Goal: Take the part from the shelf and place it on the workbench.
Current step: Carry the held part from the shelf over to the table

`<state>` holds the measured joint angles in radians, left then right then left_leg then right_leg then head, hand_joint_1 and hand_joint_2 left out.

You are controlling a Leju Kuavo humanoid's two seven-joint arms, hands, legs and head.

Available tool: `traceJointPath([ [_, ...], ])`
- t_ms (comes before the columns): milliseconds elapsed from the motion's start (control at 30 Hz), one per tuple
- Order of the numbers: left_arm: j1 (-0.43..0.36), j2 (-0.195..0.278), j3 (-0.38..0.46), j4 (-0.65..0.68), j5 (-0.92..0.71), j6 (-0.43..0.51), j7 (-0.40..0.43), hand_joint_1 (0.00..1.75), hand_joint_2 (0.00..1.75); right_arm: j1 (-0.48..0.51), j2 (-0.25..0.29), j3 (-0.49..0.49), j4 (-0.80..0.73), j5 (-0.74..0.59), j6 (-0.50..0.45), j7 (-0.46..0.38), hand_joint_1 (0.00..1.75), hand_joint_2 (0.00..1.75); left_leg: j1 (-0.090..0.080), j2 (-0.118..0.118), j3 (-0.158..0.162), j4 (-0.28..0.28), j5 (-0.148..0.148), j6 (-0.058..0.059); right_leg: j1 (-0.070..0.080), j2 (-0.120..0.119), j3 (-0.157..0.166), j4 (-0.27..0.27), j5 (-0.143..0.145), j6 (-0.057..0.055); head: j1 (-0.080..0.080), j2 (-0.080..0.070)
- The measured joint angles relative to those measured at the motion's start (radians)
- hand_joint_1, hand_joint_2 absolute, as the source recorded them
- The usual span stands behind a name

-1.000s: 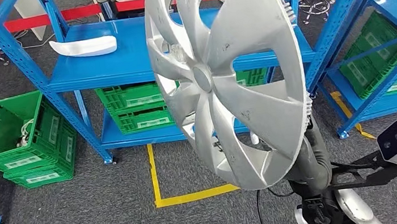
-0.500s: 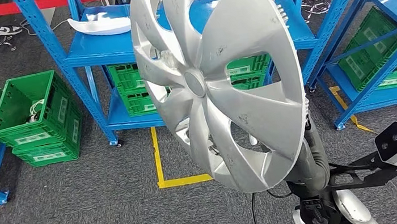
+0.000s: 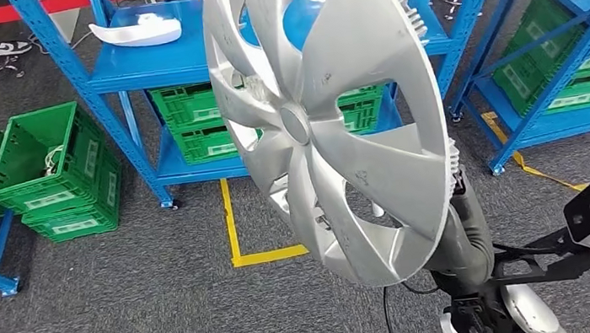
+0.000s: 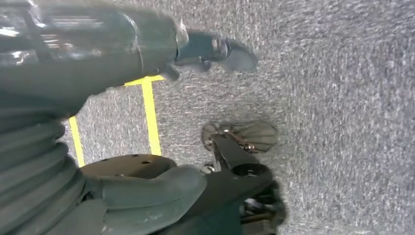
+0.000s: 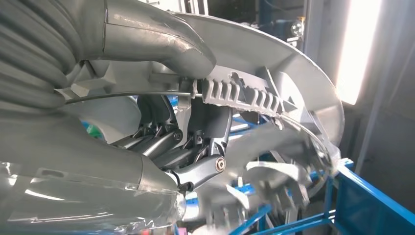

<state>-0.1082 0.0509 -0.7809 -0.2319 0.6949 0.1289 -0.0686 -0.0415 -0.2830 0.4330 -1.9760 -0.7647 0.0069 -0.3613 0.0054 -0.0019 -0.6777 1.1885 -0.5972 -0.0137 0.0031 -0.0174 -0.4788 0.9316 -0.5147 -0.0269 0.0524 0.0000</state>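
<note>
So I had the hubcap [image 3: 328, 120] gripped in the right hand [image 5: 161, 132], thumb clamped over the rim and the darker fingers hooked behind it, standing upright on edge and filling the middle of the head frame. The left hand [image 4: 215, 49] hung down over the carpet with nothing in it, though I couldn't tell how far its fingers were curled. My worry: the cap blocked most of my forward view, so I could've clipped the blue shelf [image 3: 177, 62] in the upper part of the frame, and a rim-only hold might slip if it swung.
</note>
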Motion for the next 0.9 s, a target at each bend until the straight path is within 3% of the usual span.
traceJointPath([
  [33,0.001,0.0,0.0,0.0,0.001,0.0,0.001,0.0,1.75,0.001,0.0,0.0,0.0,0.002,-0.001,0.0,1.75,1.75,0.002,-0.001,-0.02,0.055,-0.021,-0.004,0.001,-0.004,-0.007,0.005,0.001,0.0,-0.006,0.0],
  [67,0.001,-0.001,0.0,0.0,0.002,0.0,0.002,0.0,1.75,0.002,0.0,0.0,0.0,0.006,-0.004,0.001,1.75,1.75,0.003,0.0,-0.026,0.083,-0.024,-0.007,0.001,-0.01,-0.013,0.013,0.001,0.0,-0.011,0.0],
  [100,0.001,-0.001,0.0,0.0,0.002,0.0,0.003,0.0,1.75,0.002,0.0,0.0,0.0,0.009,-0.006,0.002,1.75,1.75,0.003,0.004,-0.015,0.074,-0.008,-0.01,0.001,-0.016,-0.019,0.02,-0.001,0.002,-0.014,0.0],
  [133,0.001,-0.001,0.0,0.0,0.003,0.0,0.003,0.0,1.75,0.003,0.0,0.0,0.0,0.012,-0.008,0.003,1.75,1.75,0.003,0.013,0.015,0.03,0.02,-0.011,0.0,-0.023,-0.024,0.029,-0.003,0.004,-0.016,0.0],
  [200,0.0,-0.001,0.0,0.0,0.005,0.0,0.004,0.0,1.75,0.003,0.0,0.0,-0.002,0.017,-0.011,0.005,1.75,1.75,-0.003,0.068,0.084,-0.092,0.06,-0.006,0.002,-0.038,-0.032,0.048,-0.013,0.013,-0.023,0.0],
  [267,-0.001,-0.001,0.0,0.0,0.006,0.0,0.003,0.0,1.75,0.003,0.0,0.0,-0.005,0.02,-0.013,0.006,1.75,1.75,-0.012,0.11,0.111,-0.15,0.066,0.009,0.008,-0.055,-0.038,0.062,-0.02,0.021,-0.024,0.0],
  [300,-0.002,-0.001,0.0,0.0,0.006,0.0,0.003,0.0,1.75,0.003,0.0,0.0,-0.007,0.021,-0.013,0.007,1.75,1.75,-0.015,0.107,0.109,-0.152,0.066,0.018,0.01,-0.066,-0.039,0.066,-0.022,0.024,-0.024,0.0],
  [367,-0.001,-0.002,0.0,0.0,0.007,0.0,0.003,0.0,1.75,0.003,0.0,0.0,-0.009,0.021,-0.013,0.008,1.75,1.75,-0.01,0.077,0.103,-0.158,0.071,0.031,0.009,-0.078,-0.04,0.074,-0.031,0.031,-0.022,0.0],
  [433,-0.002,-0.003,0.0,0.0,0.008,0.0,0.003,0.0,1.75,0.004,-0.001,-0.001,-0.013,0.022,-0.013,0.008,1.75,1.75,-0.004,0.046,0.1,-0.162,0.078,0.043,0.003,-0.045,-0.059,0.125,-0.073,0.042,-0.015,0.0],
  [500,-0.003,-0.004,0.0,0.0,0.008,0.0,0.003,0.0,1.75,0.004,-0.002,-0.001,-0.014,0.025,-0.013,0.008,1.75,1.75,-0.003,0.017,0.094,-0.162,0.084,0.052,-0.004,0.0,-0.11,0.249,-0.14,0.052,-0.001,0.0],
  [533,-0.003,-0.005,0.0,0.0,0.008,0.0,0.003,0.0,1.75,0.005,-0.003,-0.001,-0.014,0.027,-0.013,0.008,1.75,1.75,-0.003,0.002,0.092,-0.162,0.086,0.054,-0.007,0.008,-0.138,0.311,-0.165,0.054,0.006,0.0],
  [567,-0.002,-0.005,0.0,0.0,0.008,0.0,0.003,0.0,1.75,0.006,-0.003,-0.001,-0.014,0.028,-0.013,0.009,1.75,1.75,-0.003,-0.013,0.09,-0.161,0.088,0.054,-0.008,0.011,-0.155,0.348,-0.171,0.055,0.011,0.0],
  [600,-0.001,-0.004,0.0,0.0,0.008,0.0,0.003,0.0,1.75,0.006,-0.004,-0.001,-0.014,0.03,-0.013,0.009,1.75,1.75,-0.003,-0.028,0.09,-0.161,0.09,0.054,-0.009,0.014,-0.157,0.347,-0.155,0.054,0.015,0.0],
  [633,0.0,-0.004,0.0,0.001,0.008,0.0,0.003,0.0,1.75,0.007,-0.004,0.0,-0.015,0.031,-0.013,0.009,1.75,1.75,-0.003,-0.042,0.09,-0.161,0.091,0.053,-0.009,0.018,-0.141,0.308,-0.12,0.05,0.018,0.0],
  [700,0.0,-0.005,0.0,0.001,0.008,0.0,0.002,0.0,1.75,0.006,-0.005,0.0,-0.017,0.033,-0.013,0.009,1.75,1.75,-0.004,-0.067,0.091,-0.161,0.094,0.048,-0.01,0.052,-0.087,0.178,-0.042,0.039,0.024,0.0],
  [733,-0.001,-0.005,0.0,0.001,0.008,0.0,0.002,0.0,1.75,0.006,-0.005,0.0,-0.02,0.034,-0.013,0.009,1.75,1.75,-0.003,-0.077,0.089,-0.16,0.096,0.044,-0.01,0.07,-0.068,0.128,-0.018,0.034,0.024,0.0],
  [800,0.0,-0.006,0.0,0.001,0.008,-0.001,0.002,0.0,1.75,0.005,-0.007,0.0,-0.024,0.038,-0.013,0.009,1.75,1.75,0.002,-0.094,0.079,-0.161,0.104,0.031,-0.007,0.088,-0.055,0.092,-0.007,0.026,0.026,0.0],
  [833,0.001,-0.006,-0.001,0.001,0.009,-0.001,0.003,0.0,1.75,0.004,-0.008,0.0,-0.025,0.04,-0.013,0.01,1.75,1.75,0.003,-0.103,0.075,-0.164,0.109,0.023,-0.006,0.078,-0.053,0.082,-0.004,0.023,0.027,0.0],
  [867,0.002,-0.006,-0.001,0.001,0.009,-0.001,0.003,0.0,1.75,0.003,-0.008,0.0,-0.026,0.041,-0.013,0.01,1.75,1.75,0.003,-0.092,0.07,-0.165,0.11,0.017,-0.007,0.067,-0.049,0.068,-0.003,0.02,0.03,0.0],
  [900,0.002,-0.005,-0.001,0.002,0.009,-0.001,0.003,0.0,1.75,0.003,-0.008,0.001,-0.027,0.042,-0.014,0.011,1.75,1.75,0.001,-0.064,0.064,-0.159,0.102,0.012,-0.008,0.055,-0.043,0.052,0.0,0.016,0.026,0.0],
])
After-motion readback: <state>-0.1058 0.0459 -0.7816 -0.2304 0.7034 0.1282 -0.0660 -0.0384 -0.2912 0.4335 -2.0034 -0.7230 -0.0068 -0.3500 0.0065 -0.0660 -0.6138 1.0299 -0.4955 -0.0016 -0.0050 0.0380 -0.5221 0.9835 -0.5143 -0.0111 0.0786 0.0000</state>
